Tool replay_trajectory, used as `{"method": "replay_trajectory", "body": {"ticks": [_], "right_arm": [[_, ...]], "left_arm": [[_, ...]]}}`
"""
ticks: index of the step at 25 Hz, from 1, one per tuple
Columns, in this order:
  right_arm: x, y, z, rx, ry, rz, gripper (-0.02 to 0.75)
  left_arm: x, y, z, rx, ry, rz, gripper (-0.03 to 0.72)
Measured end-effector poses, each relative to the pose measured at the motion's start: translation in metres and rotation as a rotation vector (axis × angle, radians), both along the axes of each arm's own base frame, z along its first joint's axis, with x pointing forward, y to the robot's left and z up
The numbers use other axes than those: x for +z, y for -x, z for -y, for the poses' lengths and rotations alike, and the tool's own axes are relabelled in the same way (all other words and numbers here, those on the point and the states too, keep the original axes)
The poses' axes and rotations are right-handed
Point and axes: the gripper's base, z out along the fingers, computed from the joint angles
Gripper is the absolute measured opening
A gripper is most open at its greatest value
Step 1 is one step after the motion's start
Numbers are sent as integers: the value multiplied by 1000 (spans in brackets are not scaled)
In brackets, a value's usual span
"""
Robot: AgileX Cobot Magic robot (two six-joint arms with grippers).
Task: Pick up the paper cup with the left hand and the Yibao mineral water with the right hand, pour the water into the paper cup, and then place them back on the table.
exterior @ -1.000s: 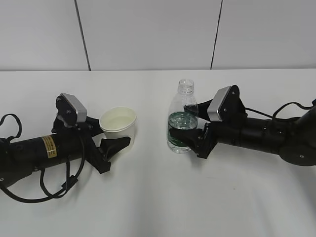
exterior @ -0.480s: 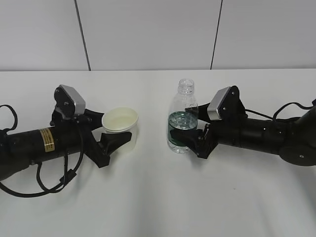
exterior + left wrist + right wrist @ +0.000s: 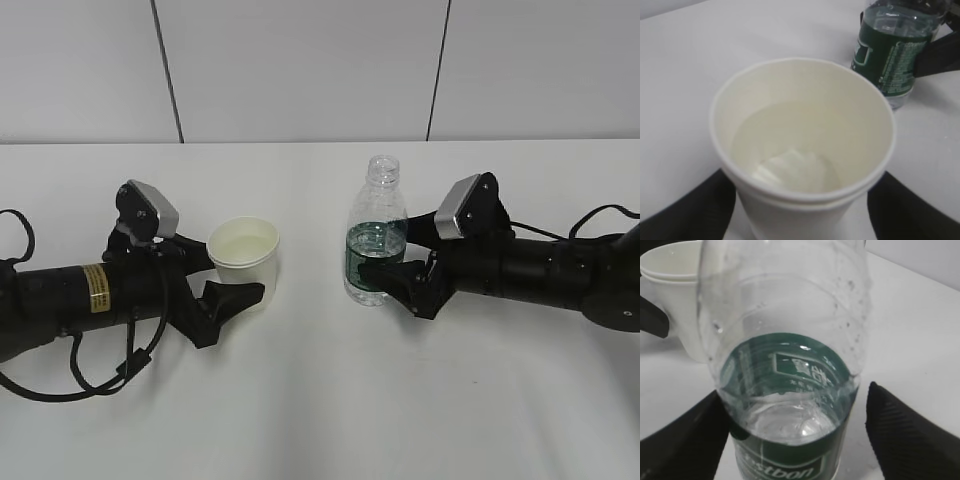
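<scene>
White table [image 3: 320, 400]; left wrist view shows paper cup [image 3: 802, 150] seemingly holding water.

Even, shadowless light on the table [image 3: 320, 400]; wrist views soft, perhaps defocused.

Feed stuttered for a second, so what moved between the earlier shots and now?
The right gripper shifted rightward and its jaws still stand open around the bottle. The left gripper sits open around the cup. Cup and bottle stay upright on the table.
</scene>
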Motion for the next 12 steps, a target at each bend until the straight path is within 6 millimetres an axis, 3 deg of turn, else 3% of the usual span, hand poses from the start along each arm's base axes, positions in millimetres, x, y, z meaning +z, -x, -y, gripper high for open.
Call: {"method": "replay_trajectory", "body": {"ticks": [6, 12], "right_arm": [[8, 0, 2, 7, 48, -4, 625], [6, 4, 1, 34, 84, -68, 625]], "left_arm": [[2, 1, -2, -1, -18, -32, 561], [14, 0, -22, 11, -57, -99, 561]]}}
